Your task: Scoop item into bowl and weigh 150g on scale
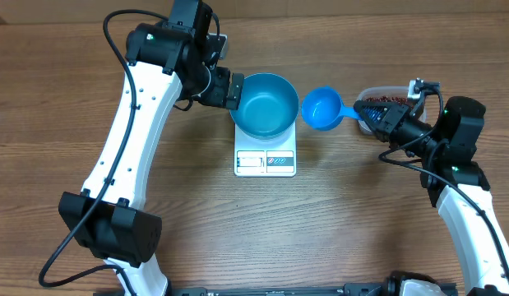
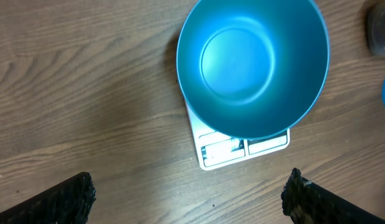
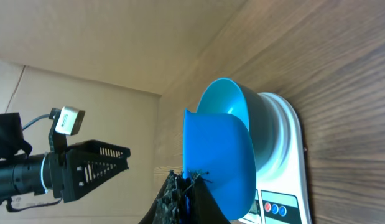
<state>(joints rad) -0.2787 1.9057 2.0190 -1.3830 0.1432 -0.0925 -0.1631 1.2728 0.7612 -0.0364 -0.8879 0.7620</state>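
— Right gripper (image 3: 185, 190) is clamped on the scoop (image 3: 220, 162) handle. I see the scoop bare, hanging at the bowl (image 1: 266, 104)'s three o'clock.
— And the beans (image 1: 386, 102)?
— All in the clear tub (image 1: 386, 89), three o'clock of the scoop. Bowl sits empty on the scale (image 1: 266, 160).
— Risk?
— I might clip its rim and slide it off. My left gripper (image 1: 233, 90), jaws wide at nine o'clock, steadies nothing.

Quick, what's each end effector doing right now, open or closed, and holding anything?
Left end effector: open, holding nothing.
Right end effector: closed on the handle of the blue scoop.
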